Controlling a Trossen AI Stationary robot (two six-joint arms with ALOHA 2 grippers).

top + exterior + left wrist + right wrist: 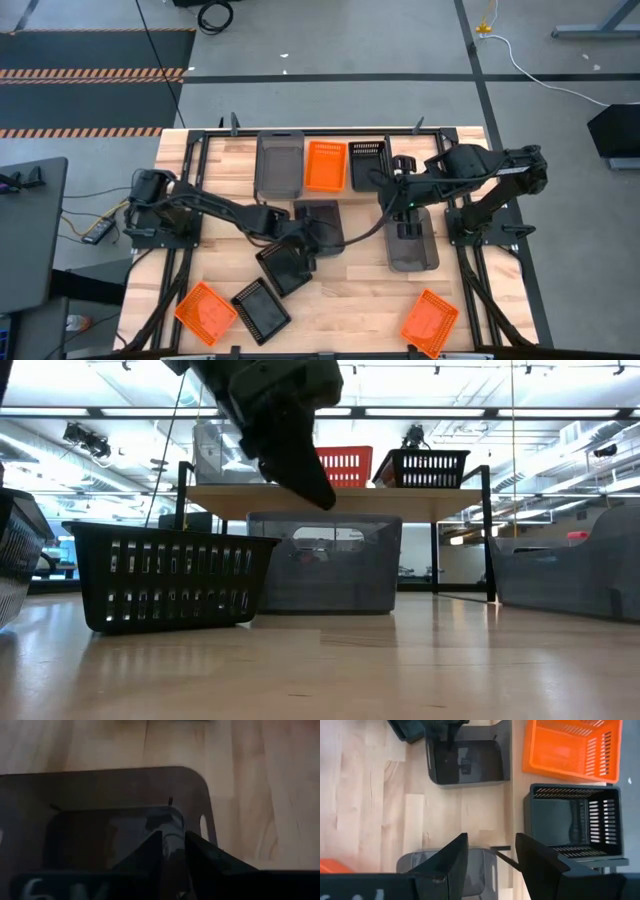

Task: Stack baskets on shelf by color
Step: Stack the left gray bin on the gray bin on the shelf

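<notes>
The shelf (pixel 400 500) stands at the table's far side and carries a grey basket (pixel 280 165), an orange one (pixel 325 165) and a black one (pixel 368 165), side by side. On the table in front of it sits another grey basket (pixel 322 222). My left gripper (pixel 173 840) hangs open just above that basket, slanting down, with its fingertips clear of the rim in the low view. My right gripper (pixel 491 850) is open and holds nothing. It is raised above a third grey basket (pixel 412 240) near the shelf's right end.
Two black baskets (pixel 285 268) (pixel 260 310) rest on the table near my left gripper. One orange basket (pixel 205 312) lies at the near left corner and another (pixel 430 322) at the near right. Bare wood shows in the near middle.
</notes>
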